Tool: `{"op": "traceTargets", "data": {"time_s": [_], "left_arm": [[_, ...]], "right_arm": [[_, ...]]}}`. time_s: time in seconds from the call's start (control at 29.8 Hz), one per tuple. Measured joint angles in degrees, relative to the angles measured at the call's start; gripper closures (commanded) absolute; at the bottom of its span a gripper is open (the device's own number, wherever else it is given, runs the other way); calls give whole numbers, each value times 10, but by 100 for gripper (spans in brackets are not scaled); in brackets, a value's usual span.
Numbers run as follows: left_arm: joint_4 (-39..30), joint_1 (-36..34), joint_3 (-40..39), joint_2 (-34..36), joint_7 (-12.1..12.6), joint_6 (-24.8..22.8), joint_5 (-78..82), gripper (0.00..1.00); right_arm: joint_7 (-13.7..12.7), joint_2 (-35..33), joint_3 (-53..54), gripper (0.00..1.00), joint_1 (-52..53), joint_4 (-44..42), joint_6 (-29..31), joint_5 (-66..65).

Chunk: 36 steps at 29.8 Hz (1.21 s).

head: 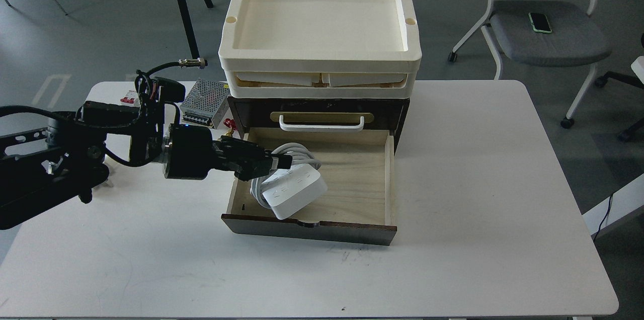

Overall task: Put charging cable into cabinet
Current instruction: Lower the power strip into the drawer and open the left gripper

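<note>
Pulled-out cabinet [322, 108] drawer lies below the charging cable [293, 190], partly hidden by my left end effector [284, 160], seemingly gripping it.

Charging cable [294, 190] smooth white plastic, slight sheen. Cabinet [397, 113] dark stained wood; open drawer [352, 179] pale bare wood, matt. Trays [322, 61] cream matt plastic. Worktop [478, 199] white, smooth. Perforated box [204, 101] silver metal.

There is one view only, taken from the robot's head, looking forward and steeply down onto the white bench [453, 239]. It sits fairly near: the bench fills most of the picture, with grey floor and an office chair [546, 28] beyond.
</note>
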Motion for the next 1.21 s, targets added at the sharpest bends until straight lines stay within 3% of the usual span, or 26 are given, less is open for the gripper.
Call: {"op": "traceTargets", "data": {"time_s": [0.13, 0.44, 1.21], "left_arm": [[78, 7, 2, -47, 0, -9, 4, 100], [138, 39, 1, -85, 0, -9, -3, 100], [192, 50, -9, -125, 0, 14, -83, 100]], "right_arm": [[0, 0, 0, 0, -2, 0, 0, 0], [0, 0, 0, 0, -11, 0, 0, 0], [0, 1, 1, 0, -26, 0, 0, 1]]}}
